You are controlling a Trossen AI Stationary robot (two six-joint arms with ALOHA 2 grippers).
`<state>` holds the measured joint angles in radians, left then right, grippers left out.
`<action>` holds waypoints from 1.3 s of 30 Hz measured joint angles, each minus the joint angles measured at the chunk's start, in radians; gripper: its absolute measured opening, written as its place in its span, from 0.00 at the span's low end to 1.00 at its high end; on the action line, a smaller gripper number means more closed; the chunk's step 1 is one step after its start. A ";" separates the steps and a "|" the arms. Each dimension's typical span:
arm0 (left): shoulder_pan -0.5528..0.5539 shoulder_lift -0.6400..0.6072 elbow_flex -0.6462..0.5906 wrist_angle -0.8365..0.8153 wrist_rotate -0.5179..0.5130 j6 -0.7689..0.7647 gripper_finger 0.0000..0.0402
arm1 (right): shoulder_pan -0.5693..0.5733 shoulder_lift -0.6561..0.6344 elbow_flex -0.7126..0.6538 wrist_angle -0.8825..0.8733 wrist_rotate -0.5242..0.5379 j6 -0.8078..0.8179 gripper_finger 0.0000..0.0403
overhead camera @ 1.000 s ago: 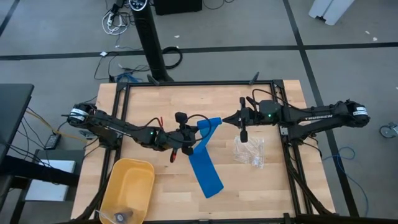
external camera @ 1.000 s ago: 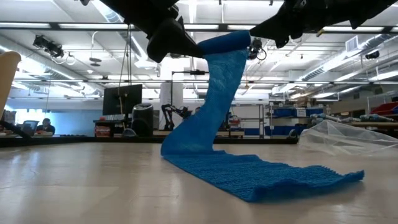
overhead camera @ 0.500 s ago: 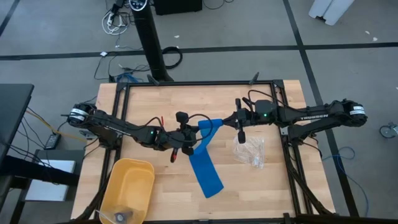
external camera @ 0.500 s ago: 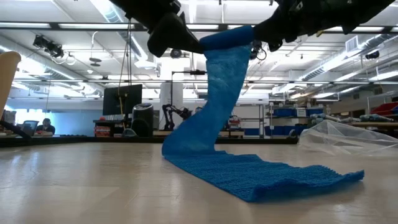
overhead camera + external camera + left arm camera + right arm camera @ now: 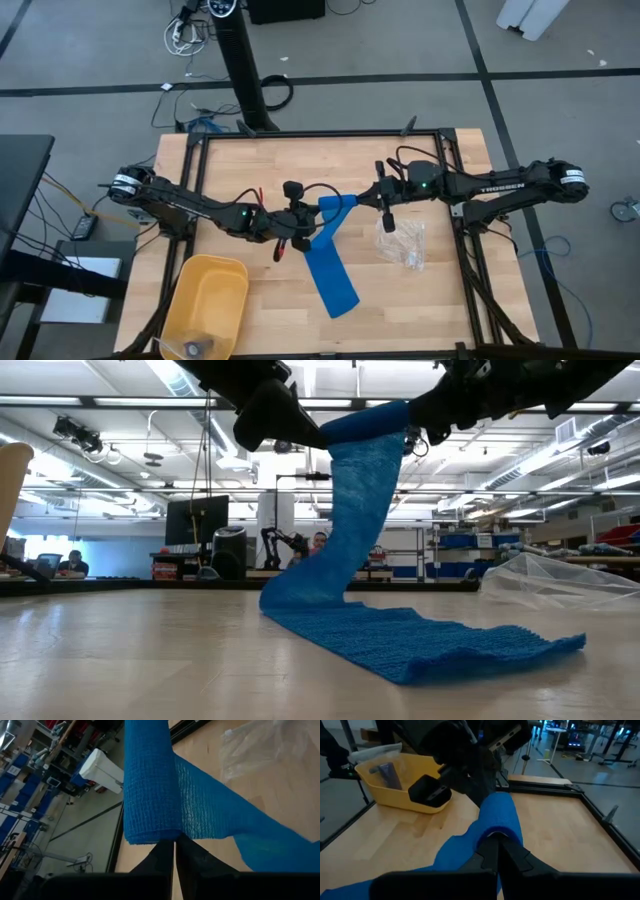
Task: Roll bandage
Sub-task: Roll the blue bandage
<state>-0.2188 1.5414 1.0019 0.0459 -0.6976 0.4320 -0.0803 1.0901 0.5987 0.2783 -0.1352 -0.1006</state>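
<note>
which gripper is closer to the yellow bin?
Left. The left gripper holds the bandage roll mid-table, nearer the yellow bin; the right gripper grips the roll's other end, farther off.

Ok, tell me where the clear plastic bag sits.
High view: the clear plastic bag lies on the table's right half, right of the bandage, below the right hand.

1. You have the bandage mid-table, its upper end raised between the left gripper and right gripper.
2. The plastic bag lies right of it.
3. The bin sits at the table's near-left corner.
</note>
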 joint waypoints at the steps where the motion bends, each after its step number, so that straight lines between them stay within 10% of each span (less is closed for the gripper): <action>1: 0.000 0.000 0.000 0.001 0.000 0.000 0.05 | 0.000 0.000 0.000 0.000 0.000 0.005 0.00; 13: -0.002 0.000 0.062 -0.036 0.086 -0.025 0.04 | -0.037 0.005 0.000 -0.046 0.069 0.084 0.02; 27: 0.002 0.000 0.087 -0.133 0.033 -0.092 0.04 | -0.032 0.004 0.000 0.007 -0.229 0.043 0.00; 39: 0.002 0.000 0.090 -0.153 -0.012 -0.144 0.05 | -0.029 0.006 0.000 0.021 -0.212 0.014 0.00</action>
<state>-0.2166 1.5410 1.0920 -0.1073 -0.7094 0.2881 -0.1093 1.0958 0.5987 0.2993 -0.3473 -0.0864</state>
